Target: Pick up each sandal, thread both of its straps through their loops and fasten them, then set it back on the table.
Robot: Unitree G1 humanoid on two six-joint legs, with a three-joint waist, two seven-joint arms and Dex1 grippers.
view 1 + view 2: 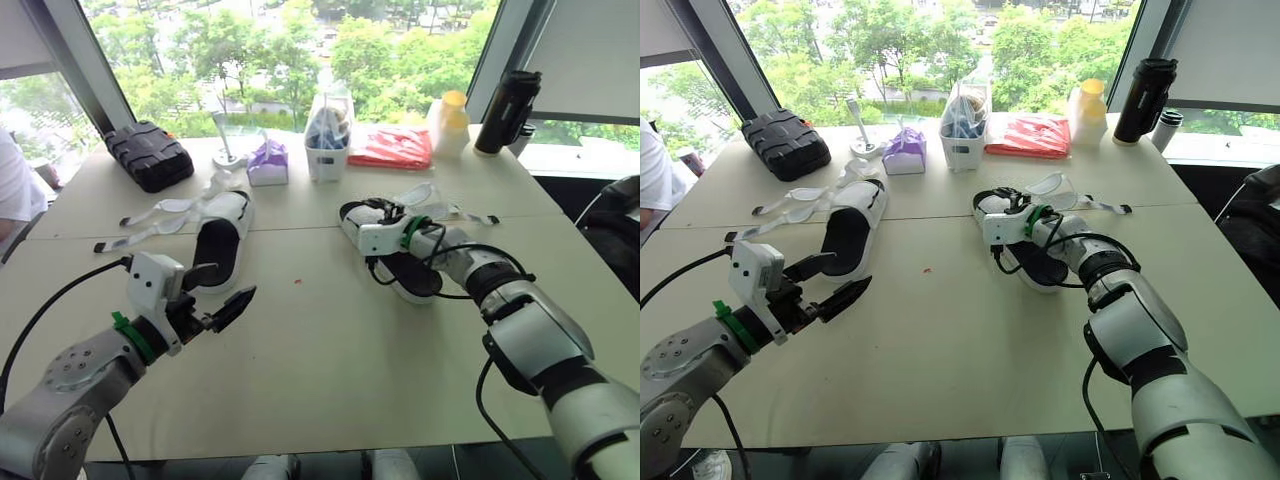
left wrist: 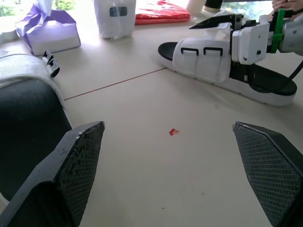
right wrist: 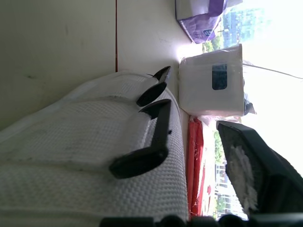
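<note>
1. The left gripper [image 1: 235, 279] is held open above the table [image 1: 330, 350], near the left sandal [image 1: 220, 240] (its straps [image 1: 150, 215] lie unthreaded).
2. The right sandal [image 1: 415, 278] lies flat on the table, its upper straddled by the parted right gripper [image 1: 378, 212].
3. The sandal is not yet in hand; the right gripper is still closing.

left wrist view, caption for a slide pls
Open left gripper over the table, near sandal beside it, right gripper at the far sandal.
</note>
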